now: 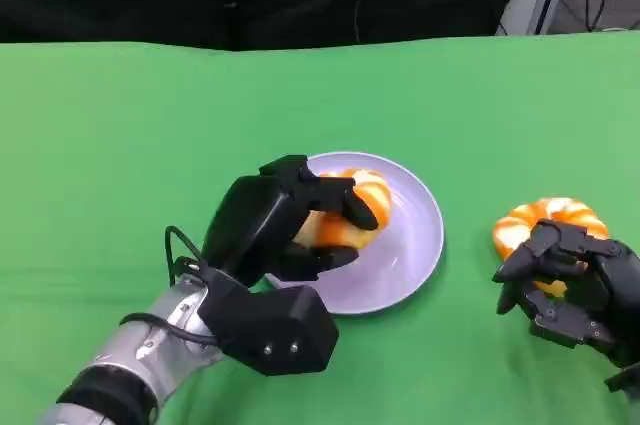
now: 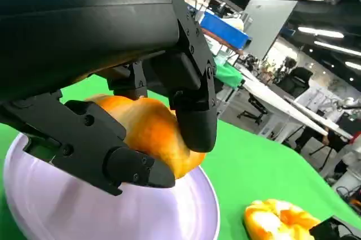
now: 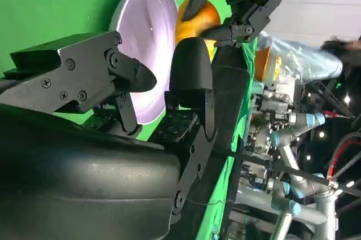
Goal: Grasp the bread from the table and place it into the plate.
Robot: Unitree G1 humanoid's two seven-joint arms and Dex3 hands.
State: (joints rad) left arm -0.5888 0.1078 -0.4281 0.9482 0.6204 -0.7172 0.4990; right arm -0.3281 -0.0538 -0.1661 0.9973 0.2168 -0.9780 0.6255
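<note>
My left hand (image 1: 275, 230) grips an orange-and-white bread (image 1: 372, 188) just above the lilac plate (image 1: 410, 245), over its left part. In the left wrist view its fingers (image 2: 194, 121) clamp the bread (image 2: 152, 132) from both sides over the plate (image 2: 113, 217). A second bread (image 1: 550, 220) lies on the green cloth to the plate's right. My right hand (image 1: 575, 290) sits at that bread's near side, fingertips clear of it. The right wrist view shows those fingers (image 3: 192, 76) mostly closed with nothing between them, and beyond them the plate (image 3: 146, 42) and the held bread (image 3: 197, 17).
Green cloth (image 1: 150, 125) covers the whole table up to a dark backdrop at the far edge. The second bread (image 2: 273, 223) lies on the cloth just beyond the plate's rim in the left wrist view.
</note>
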